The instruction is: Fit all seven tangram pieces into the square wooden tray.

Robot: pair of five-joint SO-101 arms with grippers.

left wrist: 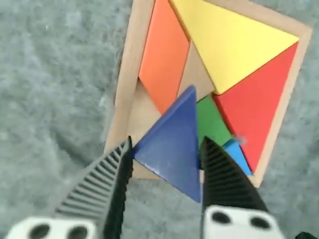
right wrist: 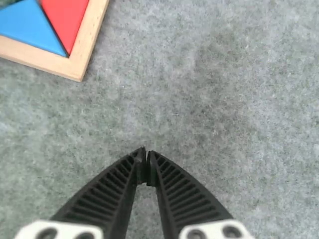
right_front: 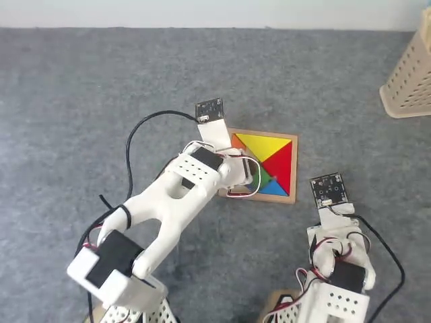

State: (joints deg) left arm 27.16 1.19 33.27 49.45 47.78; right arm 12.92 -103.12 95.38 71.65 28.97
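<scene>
The square wooden tray lies on the grey carpet and holds a yellow triangle, a red triangle, an orange piece, a green piece and a light blue piece. My left gripper is half open around a dark blue triangle, tilted over the tray's near corner, where bare wood shows. In the high view the left arm covers the tray's left side. My right gripper is shut and holds nothing, low over the carpet just off the tray corner.
A beige perforated basket stands at the far right edge of the table. Black cables loop off the left arm. Open grey carpet lies all around the tray.
</scene>
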